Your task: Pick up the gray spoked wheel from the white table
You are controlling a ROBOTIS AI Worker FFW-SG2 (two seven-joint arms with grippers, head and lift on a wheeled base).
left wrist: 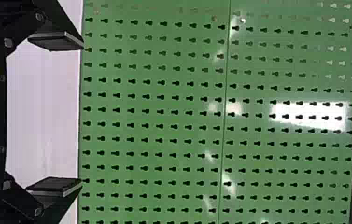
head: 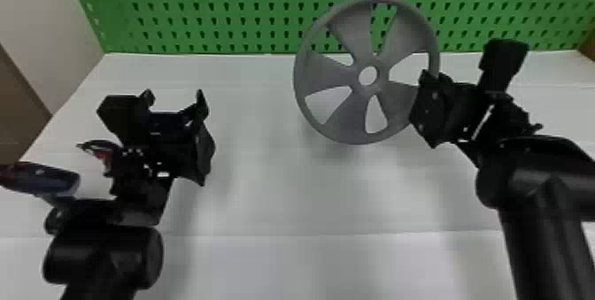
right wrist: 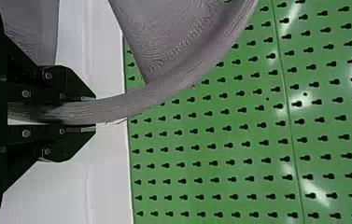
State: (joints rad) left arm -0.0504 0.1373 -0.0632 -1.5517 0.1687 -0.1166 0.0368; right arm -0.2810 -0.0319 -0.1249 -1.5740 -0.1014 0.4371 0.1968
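Gray round spoked wheel has its right rim clasped by the black right gripper, the black left gripper spread wide to its left.

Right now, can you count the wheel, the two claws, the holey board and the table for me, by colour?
Gray: 1, the wheel
Black: 2, the left claw and the right claw
Green: 1, the holey board
White: 1, the table
Total: 5

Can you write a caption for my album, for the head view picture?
Right gripper holds the gray spoked wheel by its rim before a green pegboard.
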